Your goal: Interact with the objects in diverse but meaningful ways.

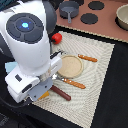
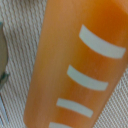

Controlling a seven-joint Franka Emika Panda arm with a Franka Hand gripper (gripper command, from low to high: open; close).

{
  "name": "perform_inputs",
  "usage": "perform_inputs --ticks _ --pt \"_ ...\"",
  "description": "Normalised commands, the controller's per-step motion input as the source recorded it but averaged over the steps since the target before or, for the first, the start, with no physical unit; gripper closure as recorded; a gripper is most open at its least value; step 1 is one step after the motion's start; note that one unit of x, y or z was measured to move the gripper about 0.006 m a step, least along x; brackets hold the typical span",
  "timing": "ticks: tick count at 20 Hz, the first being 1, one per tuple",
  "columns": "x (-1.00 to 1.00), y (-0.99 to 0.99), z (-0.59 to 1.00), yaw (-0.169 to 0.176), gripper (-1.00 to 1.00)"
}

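The arm's white body hides the pincer in the exterior view, and the wrist view shows no fingers, so I cannot tell how far it is open or whether it has hold of anything. Directly beneath the wrist lies an orange piece with pale stripes (image 2: 80, 70), filling the view on the woven mat (image 2: 20, 60). The brown sausage (image 1: 61, 93) lies just beside the arm's lower end. The red tomato (image 1: 58, 37) and grey handled pot (image 1: 69, 10) sit well beyond it.
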Motion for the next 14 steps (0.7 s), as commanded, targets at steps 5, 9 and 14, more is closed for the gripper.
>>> perform_inputs --ticks 5,9,14 --pt "-0.37 0.14 0.0 0.0 -1.0" --pt "-0.29 0.12 -0.03 0.0 1.0" --pt "-0.17 0.14 -0.09 0.0 1.0"
